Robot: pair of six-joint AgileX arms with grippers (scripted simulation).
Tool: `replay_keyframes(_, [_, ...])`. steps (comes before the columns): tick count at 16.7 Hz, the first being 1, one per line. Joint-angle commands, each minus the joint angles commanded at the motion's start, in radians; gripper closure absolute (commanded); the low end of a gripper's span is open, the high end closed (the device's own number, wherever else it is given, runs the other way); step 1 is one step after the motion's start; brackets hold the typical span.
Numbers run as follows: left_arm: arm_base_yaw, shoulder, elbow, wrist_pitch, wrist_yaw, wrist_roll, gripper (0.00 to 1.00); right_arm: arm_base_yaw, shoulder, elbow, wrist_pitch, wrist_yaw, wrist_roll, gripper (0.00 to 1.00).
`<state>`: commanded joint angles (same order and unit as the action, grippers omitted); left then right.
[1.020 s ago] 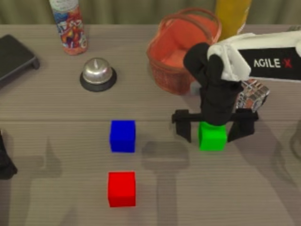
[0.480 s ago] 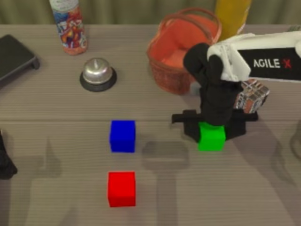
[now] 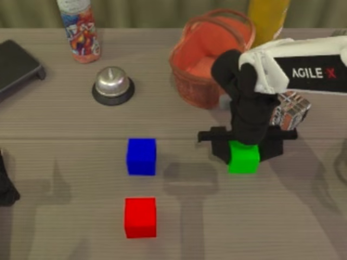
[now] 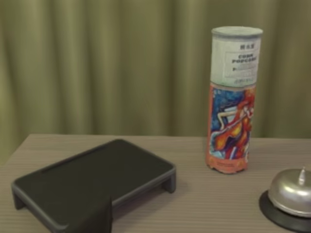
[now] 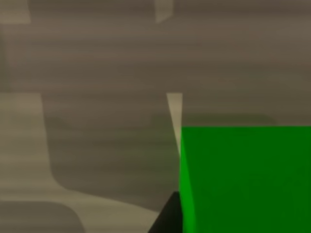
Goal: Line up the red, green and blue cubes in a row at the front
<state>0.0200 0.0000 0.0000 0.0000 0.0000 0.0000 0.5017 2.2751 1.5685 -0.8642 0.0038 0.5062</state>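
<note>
The green cube (image 3: 243, 158) sits right of the table's middle, and my right gripper (image 3: 245, 151) comes down over it from above, shut on its two sides. In the right wrist view the green cube (image 5: 245, 179) fills the near corner, with one dark fingertip (image 5: 167, 218) against its side. The blue cube (image 3: 141, 156) rests near the middle of the table. The red cube (image 3: 140, 217) lies just in front of the blue one, close to the front edge. My left gripper (image 3: 5, 187) is parked at the table's left edge.
A multicoloured puzzle cube (image 3: 290, 108) lies just behind my right gripper, beside a red basket (image 3: 211, 54). A silver bell (image 3: 113, 85), a popcorn can (image 3: 79, 30), a black tray (image 3: 16, 65) and a yellow bottle (image 3: 268, 16) stand along the back.
My right gripper's fingers have closed inward from either side until they press on the green cube. The blue and red cubes and the left arm have not moved.
</note>
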Motion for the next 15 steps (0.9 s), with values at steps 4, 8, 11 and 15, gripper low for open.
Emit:
replay_keyframes(4, [0.0,0.0,0.0,0.0,0.0,0.0,0.0,-0.001,-0.008,0.013,-0.018,0.0,0.001,1.0])
replay_keyframes(8, [0.0,0.0,0.0,0.0,0.0,0.0,0.0,0.004,-0.06,0.09,-0.158,0.0,0.001,1.0])
replay_keyframes(11, [0.0,0.0,0.0,0.0,0.0,0.0,0.0,0.006,-0.096,0.133,-0.228,0.0,-0.001,1.0])
replay_keyframes(15, [0.0,0.0,0.0,0.0,0.0,0.0,0.0,0.001,-0.094,0.132,-0.228,-0.001,0.0,1.0])
